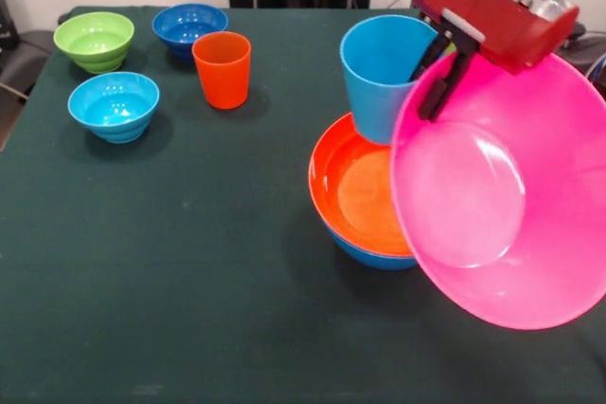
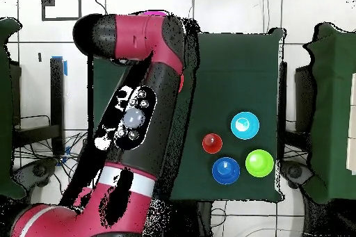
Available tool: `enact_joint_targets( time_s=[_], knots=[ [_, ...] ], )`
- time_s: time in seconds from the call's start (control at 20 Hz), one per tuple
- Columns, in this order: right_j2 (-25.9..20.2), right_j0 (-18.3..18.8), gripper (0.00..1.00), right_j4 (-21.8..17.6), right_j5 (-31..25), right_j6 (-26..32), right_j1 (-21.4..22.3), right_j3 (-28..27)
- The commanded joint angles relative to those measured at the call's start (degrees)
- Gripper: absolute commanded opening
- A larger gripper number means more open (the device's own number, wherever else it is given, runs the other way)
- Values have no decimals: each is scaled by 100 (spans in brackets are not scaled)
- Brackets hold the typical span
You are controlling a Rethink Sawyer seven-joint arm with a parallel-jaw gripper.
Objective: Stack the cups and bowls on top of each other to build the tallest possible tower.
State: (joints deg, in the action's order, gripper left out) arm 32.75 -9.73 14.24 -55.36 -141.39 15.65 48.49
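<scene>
Hand point(image 1: 437, 78) gripping tilted pink bowl point(image 1: 507, 196)

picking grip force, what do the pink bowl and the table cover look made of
Pink bowl: likely thin, glossy plastic; bright highlights on its inside and light seems to glow through the wall. Table cover: looks like dark green matte cloth, felt-like, showing no shine.

Front view: bright, even light from above. Soft short shadows lie on the tabletop point(image 1: 189, 272) beside the orange cup point(image 1: 222, 68) and the light blue bowl point(image 1: 114, 106). White glare spots show inside the pink bowl point(image 1: 502, 205) and on the orange bowl point(image 1: 365, 191). The pink bowl, nearest the camera, looks slightly soft. Overhead view: bright, flat light; small glare spots in the green bowl point(image 2: 259, 162).
</scene>
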Motion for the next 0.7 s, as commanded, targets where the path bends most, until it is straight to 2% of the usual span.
enact_joint_targets(
  time_s=[0.05, 0.4, 0.7],
  knots=[
    [-871, 140, 0, 161, 502, -337, 565, 1257],
    [-965, 204, 0, 103, 736, -102, 626, 1487],
    [-1227, 349, 0, -23, 1380, 168, 599, 1820]
  ],
)
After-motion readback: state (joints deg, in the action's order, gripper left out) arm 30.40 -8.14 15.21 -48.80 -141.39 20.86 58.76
